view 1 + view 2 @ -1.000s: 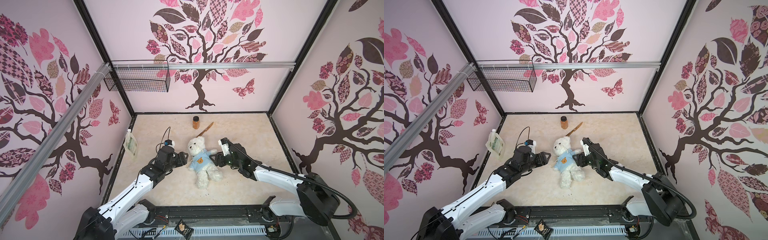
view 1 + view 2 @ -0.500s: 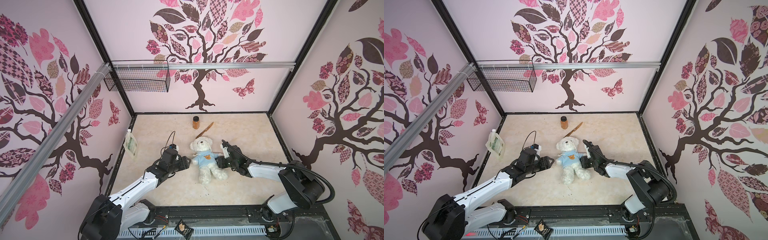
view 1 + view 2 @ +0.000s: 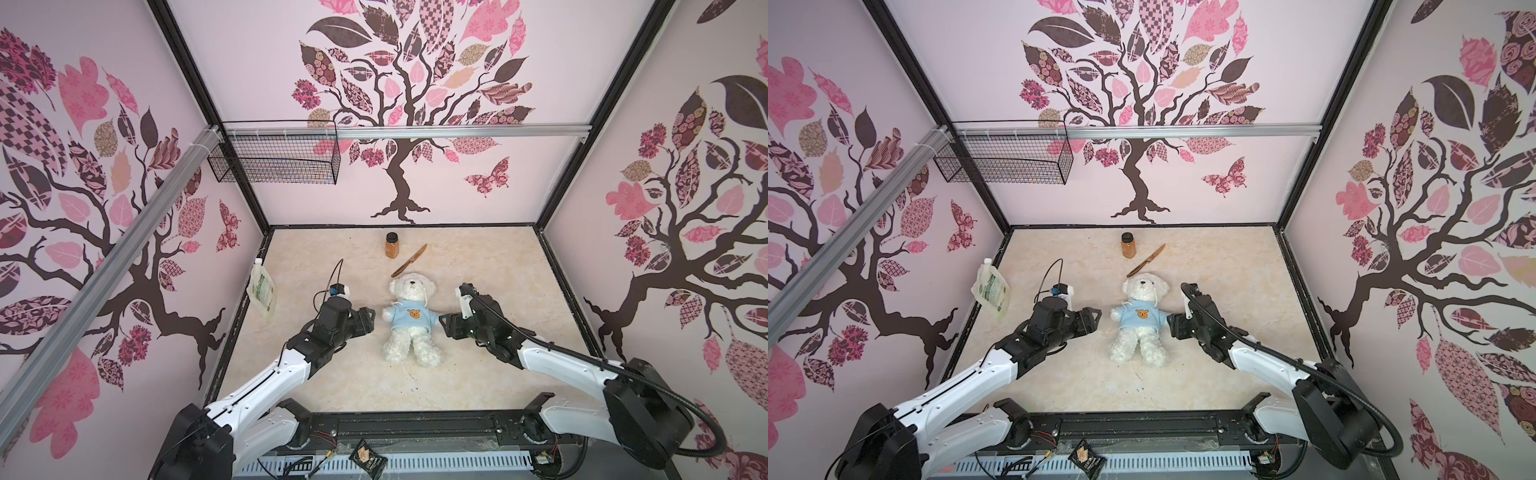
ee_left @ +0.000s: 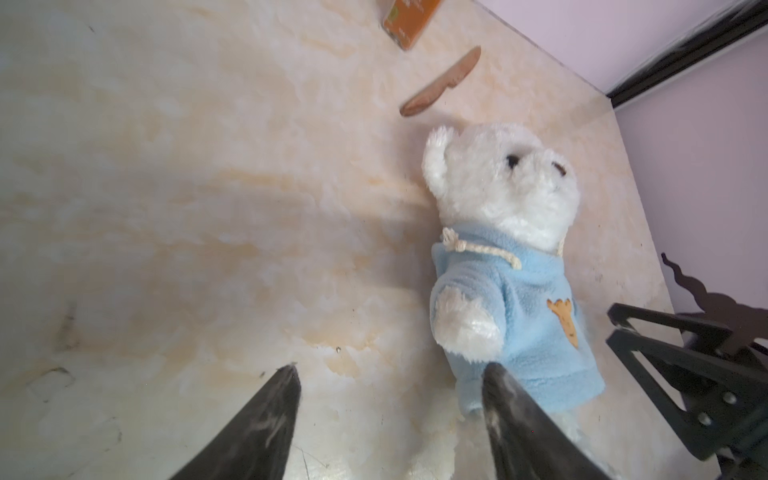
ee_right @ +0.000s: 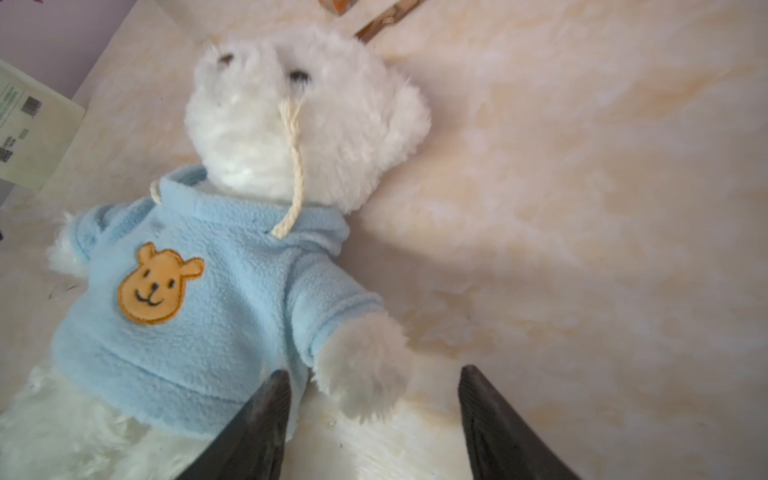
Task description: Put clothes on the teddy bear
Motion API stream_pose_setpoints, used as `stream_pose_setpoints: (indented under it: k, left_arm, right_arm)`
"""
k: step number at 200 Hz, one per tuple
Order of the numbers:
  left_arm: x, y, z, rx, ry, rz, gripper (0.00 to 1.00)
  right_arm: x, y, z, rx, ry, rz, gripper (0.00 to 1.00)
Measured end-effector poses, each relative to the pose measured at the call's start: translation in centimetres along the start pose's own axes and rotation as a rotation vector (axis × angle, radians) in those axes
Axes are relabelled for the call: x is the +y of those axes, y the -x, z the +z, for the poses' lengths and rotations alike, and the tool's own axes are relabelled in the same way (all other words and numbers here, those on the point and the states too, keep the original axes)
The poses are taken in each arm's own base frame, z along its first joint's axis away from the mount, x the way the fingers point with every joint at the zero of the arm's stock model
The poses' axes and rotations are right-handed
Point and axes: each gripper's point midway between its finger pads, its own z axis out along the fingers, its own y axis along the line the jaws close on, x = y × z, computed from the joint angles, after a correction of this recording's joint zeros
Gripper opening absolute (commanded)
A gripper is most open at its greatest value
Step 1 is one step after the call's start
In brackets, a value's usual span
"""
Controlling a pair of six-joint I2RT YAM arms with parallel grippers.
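Both wide and empty, left gripper (image 3: 370, 318) and right gripper (image 3: 444, 324) flank the fluffy white teddy bear (image 3: 412, 287), which wears a blue shirt (image 3: 413, 319).

Overhead stereo, close wrists, common teddy bear (image 3: 412, 289)

Setting: an enclosed robot test cell of laboratory type, not a lived-in room.

Indicators, seen in both top views:
- Panel walls (image 3: 540, 62) with a pink-and-brown tree print, joined by black frame posts (image 3: 186, 70).
- Aluminium rails (image 3: 457, 131) spanning the enclosure; a wire basket (image 3: 274, 162) hangs from one.
- A marble-pattern table (image 3: 490, 266) forms the work surface.
- Two white-and-black arms, left (image 3: 266, 380) and right (image 3: 561, 359), are mounted on a black base beam (image 3: 415, 426) at the front edge.
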Motion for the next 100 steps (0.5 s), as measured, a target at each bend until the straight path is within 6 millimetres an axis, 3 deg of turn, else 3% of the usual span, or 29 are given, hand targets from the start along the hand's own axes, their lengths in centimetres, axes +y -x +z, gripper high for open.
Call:
stream_pose_setpoints:
  k: [36, 54, 85, 100]
  left_arm:
    - [2.1, 4.6, -2.4, -0.278, 0.104, 0.073, 0.84]
    - [4.3, 6.7, -3.2, -0.381, 0.187, 0.084, 0.88]
    - [9.2, 11.0, -4.9, -0.536, 0.342, 0.01, 0.97]
    - [11.3, 11.9, -5.1, -0.576, 0.422, 0.006, 0.97]
  right_arm:
    - [-2.8, 4.8, -3.0, -0.213, -0.184, -0.076, 0.84]
    - [-4.3, 6.5, -4.1, -0.31, -0.272, -0.097, 0.98]
    - [-8.4, 7.7, -4.7, -0.401, -0.447, -0.101, 1.0]
    - [-10.7, 7.5, -4.6, -0.411, -0.54, -0.103, 1.0]
